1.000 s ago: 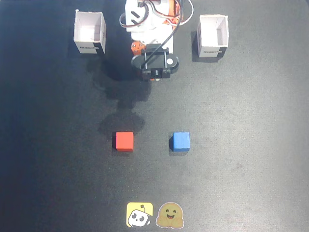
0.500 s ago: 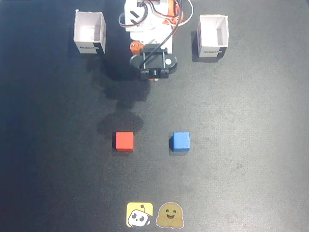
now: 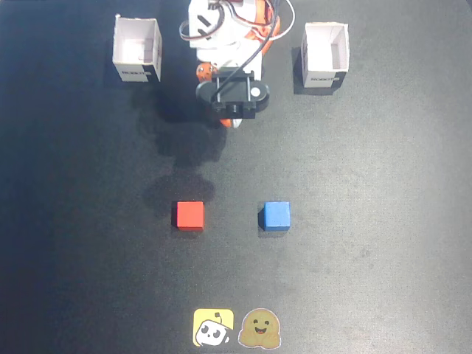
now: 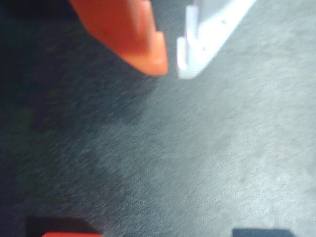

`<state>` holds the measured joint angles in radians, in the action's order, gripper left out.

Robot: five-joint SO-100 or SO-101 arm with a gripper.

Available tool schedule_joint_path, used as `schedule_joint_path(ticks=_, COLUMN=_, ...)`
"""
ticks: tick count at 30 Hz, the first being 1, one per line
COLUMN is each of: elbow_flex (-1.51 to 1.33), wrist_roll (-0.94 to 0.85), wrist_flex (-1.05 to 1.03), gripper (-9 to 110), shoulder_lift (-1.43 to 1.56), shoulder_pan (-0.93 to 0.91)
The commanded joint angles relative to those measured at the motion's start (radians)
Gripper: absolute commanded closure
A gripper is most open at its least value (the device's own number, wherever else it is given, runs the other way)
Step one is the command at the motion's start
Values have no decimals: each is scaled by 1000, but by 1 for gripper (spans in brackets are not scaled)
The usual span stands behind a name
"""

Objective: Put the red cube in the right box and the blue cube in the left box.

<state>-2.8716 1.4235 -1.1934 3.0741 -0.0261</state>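
In the fixed view, my arm sits at the top middle of the dark black surface (image 3: 369,184). My fingers (image 3: 231,122) hang under it, and only a small orange tip and a white tip show, so from here I cannot tell if they are open. The small bright red cube (image 3: 189,214) lies on the surface, well below my arm and a bit to the left. The small bright blue cube (image 3: 276,215) lies beside it on the right, with a gap between them. One small white cardboard box (image 3: 137,50) stands at the top left, open at the top. The other small white cardboard box (image 3: 325,56) stands at the top right, open too. Two round-faced yellow stickers (image 3: 235,327) lie at the bottom edge.

In the wrist view, my orange finger (image 4: 133,34) and my white finger (image 4: 207,34) come in from the top. There is only a thin gap between their tips, and they hold nothing. The red cube (image 4: 71,234) peeks in at the bottom left and the blue cube (image 4: 261,232) at the bottom right.
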Motion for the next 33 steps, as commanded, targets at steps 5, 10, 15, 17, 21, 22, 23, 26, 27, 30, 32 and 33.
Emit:
schedule_joint_path(ticks=5, elbow_flex=178, wrist_roll=-57, wrist_flex=112, gripper=101, shoulder_lift=-219, shoulder_pan=-26)
schedule_joint_path(ticks=10, elbow_flex=290, wrist_roll=-92, wrist_flex=170, gripper=101, shoulder_lift=-405, shoulder_pan=-60)
schedule_joint_path(ticks=15, elbow_flex=388, wrist_roll=-100, wrist_flex=245, gripper=101, shoulder_lift=-591, shoulder_pan=-78)
schedule_joint_path(ticks=17, elbow_flex=437, wrist_roll=-121, wrist_flex=276, gripper=99, shoulder_lift=-687, shoulder_pan=-89)
schedule_joint_path(ticks=21, elbow_flex=454, wrist_roll=-133, wrist_flex=333, gripper=97, shoulder_lift=-741, shoulder_pan=-98)
schedule_joint_path(ticks=22, elbow_flex=454, wrist_roll=-143, wrist_flex=354, gripper=95, shoulder_lift=-753, shoulder_pan=-98)
schedule_joint_path(ticks=23, elbow_flex=460, wrist_roll=-143, wrist_flex=364, gripper=95, shoulder_lift=-770, shoulder_pan=-98)
schedule_joint_path(ticks=26, elbow_flex=491, wrist_roll=-146, wrist_flex=388, gripper=92, shoulder_lift=-833, shoulder_pan=-100)
schedule_joint_path(ticks=27, elbow_flex=505, wrist_roll=-150, wrist_flex=394, gripper=90, shoulder_lift=-856, shoulder_pan=-98)
schedule_joint_path(ticks=30, elbow_flex=532, wrist_roll=-161, wrist_flex=410, gripper=89, shoulder_lift=-907, shoulder_pan=-98)
schedule_joint_path(ticks=32, elbow_flex=540, wrist_roll=-161, wrist_flex=422, gripper=88, shoulder_lift=-931, shoulder_pan=-100)
schedule_joint_path(ticks=33, elbow_flex=538, wrist_roll=-164, wrist_flex=431, gripper=88, shoulder_lift=-933, shoulder_pan=-100)
